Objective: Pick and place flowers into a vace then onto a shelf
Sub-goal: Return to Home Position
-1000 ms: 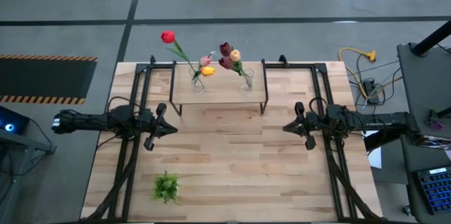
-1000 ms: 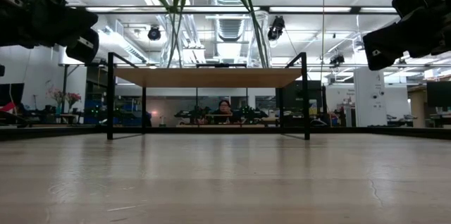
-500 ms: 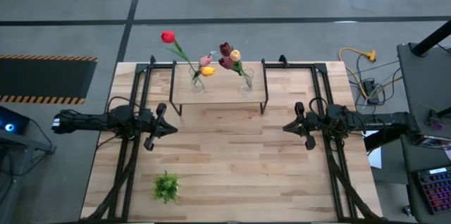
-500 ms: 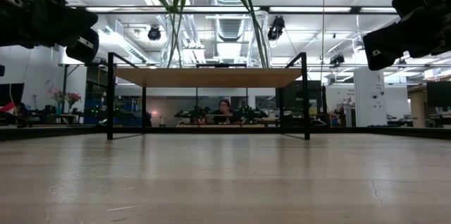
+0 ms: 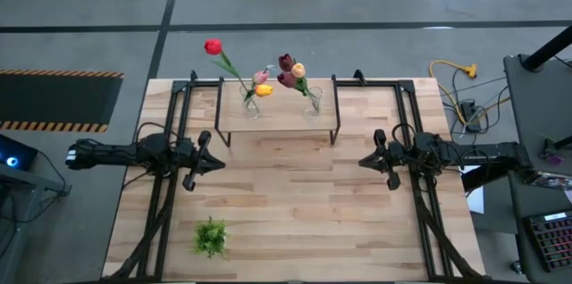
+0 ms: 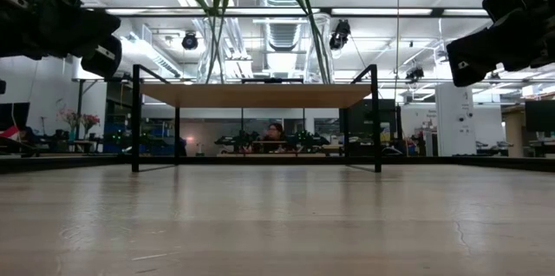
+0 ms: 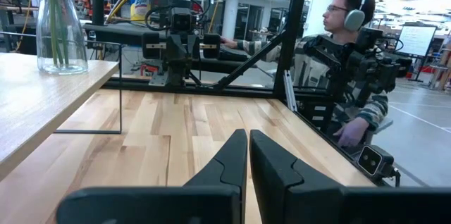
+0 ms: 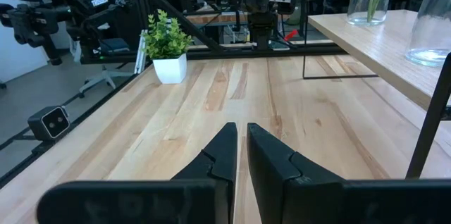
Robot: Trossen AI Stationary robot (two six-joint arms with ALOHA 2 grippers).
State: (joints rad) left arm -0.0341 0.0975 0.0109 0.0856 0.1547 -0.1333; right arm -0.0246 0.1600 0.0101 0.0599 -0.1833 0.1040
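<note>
Since the flowers (image 5: pixel 288 65) all sit in glass and the glass is on the shelf (image 5: pixel 279 121), the placing part of the job looks done. The left vase (image 5: pixel 251 105) holds the red, pink and orange heads, the red one leaning far out over the back edge. The right vase (image 5: pixel 313 105) holds the maroon and cream ones. Both stand upright on the plank, apart from each other, at the far side of the table (image 5: pixel 295 213).

No stem lies loose on the wood that I can see. What is left, by my reading, is only for the arms to park.

The left end effector (image 5: pixel 214 164) hangs above the table on its own side, fingers pressed together on nothing. The right end effector (image 5: pixel 366 161) mirrors it opposite, likewise closed and empty. Both are well clear of the shelf. A leafy tuft (image 5: pixel 211 236) sits alone near the front left.
</note>
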